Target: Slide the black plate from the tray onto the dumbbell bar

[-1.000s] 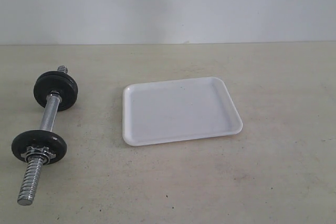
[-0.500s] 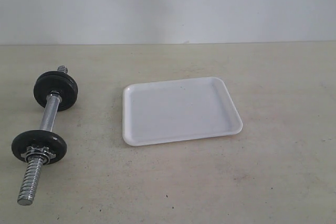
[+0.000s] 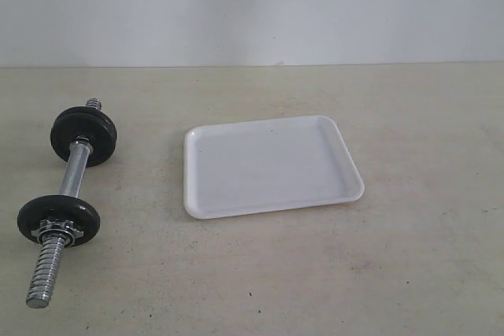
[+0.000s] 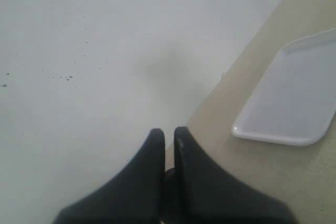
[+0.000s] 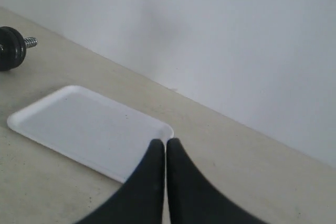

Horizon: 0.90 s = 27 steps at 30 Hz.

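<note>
The dumbbell bar (image 3: 72, 177) lies on the table at the left, chrome with threaded ends. Two black plates sit on it: one near the far end (image 3: 84, 137) and one near the front (image 3: 59, 219), against a silver collar nut (image 3: 57, 232). The white tray (image 3: 272, 167) rests at the middle with only its bare floor showing. My left gripper (image 4: 169, 135) is shut on nothing, with the tray (image 4: 294, 98) off to one side. My right gripper (image 5: 166, 144) is shut on nothing, held well above the table. Neither gripper shows in the exterior view.
A pale wall runs along the back edge of the beige table (image 3: 409, 257). In the right wrist view the far black plate (image 5: 10, 47) and the bar's threaded tip (image 5: 30, 41) peek in at the edge.
</note>
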Available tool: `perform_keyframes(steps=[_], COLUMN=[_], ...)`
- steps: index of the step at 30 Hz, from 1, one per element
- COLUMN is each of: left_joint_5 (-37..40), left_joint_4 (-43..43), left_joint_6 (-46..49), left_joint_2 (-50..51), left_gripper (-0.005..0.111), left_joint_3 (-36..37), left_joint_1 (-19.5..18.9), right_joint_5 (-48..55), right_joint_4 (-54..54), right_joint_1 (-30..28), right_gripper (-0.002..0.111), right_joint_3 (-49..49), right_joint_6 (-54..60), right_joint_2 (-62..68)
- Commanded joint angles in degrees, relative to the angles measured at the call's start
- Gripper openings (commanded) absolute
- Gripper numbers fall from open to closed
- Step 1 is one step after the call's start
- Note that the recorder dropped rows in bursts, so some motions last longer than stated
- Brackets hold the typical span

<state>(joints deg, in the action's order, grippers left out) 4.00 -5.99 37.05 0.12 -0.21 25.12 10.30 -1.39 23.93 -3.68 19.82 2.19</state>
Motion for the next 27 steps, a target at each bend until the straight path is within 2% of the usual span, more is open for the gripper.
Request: perform_keyframes(steps=[1,3,27], left_joint_5=[-0.05,-0.05,-0.05], left_joint_4=[0.08,0.08,0.08], left_joint_6=[-0.05,-0.05,-0.05], left_joint_2=[-0.12,-0.12,-0.12], left_gripper=[0.004,0.004,0.004], left_joint_3=[0.21,0.21,0.21], left_joint_1=[0.1,0.1,0.1], right_joint_5=[-8.37,-1.66,-1.49], right_joint_4=[0.82,0.35,0.15], right_joint_1=[0.04,0.04,-1.09], right_gripper=[0.0,0.0,0.0], right_joint_3=[3.68,3.68,3.68], right_joint_6=[-0.04,-0.16,-0.4], right_joint_2=[-0.3,-0.3,-0.58])
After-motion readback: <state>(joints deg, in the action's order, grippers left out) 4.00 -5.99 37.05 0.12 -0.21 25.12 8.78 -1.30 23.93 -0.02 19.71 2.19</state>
